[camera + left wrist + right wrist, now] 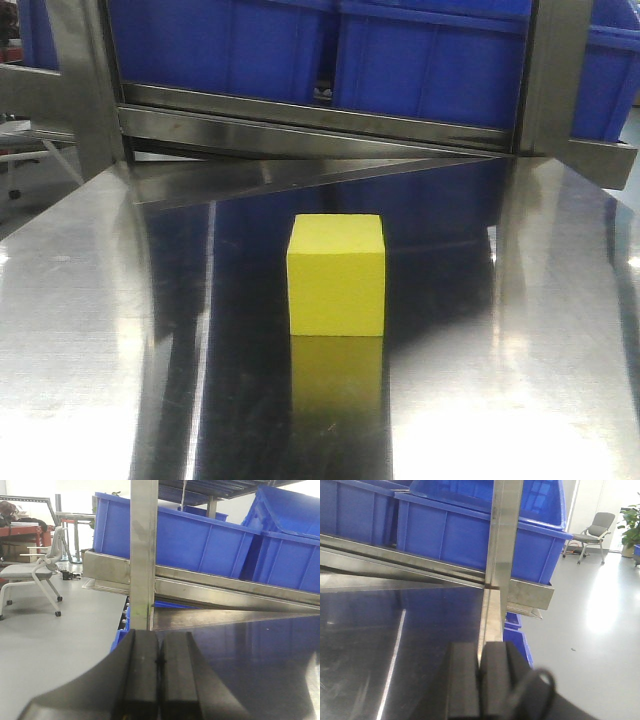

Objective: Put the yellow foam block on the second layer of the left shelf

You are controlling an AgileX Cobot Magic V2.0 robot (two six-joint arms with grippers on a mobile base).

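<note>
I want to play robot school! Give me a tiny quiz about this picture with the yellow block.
1. True or false: the yellow foam block rests on the shiny metal table.
2. The bins behind it are: A red, B blue, C green?
3. Fill in: the left gripper and right gripper are both ____.
Key: 1 true; 2 B; 3 shut.

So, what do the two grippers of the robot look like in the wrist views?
The left gripper has two flat, matte black rectangular fingers on a black body that widens toward the camera. The right gripper looks the same, with a black cable looping beside it. No markings are visible.
</note>
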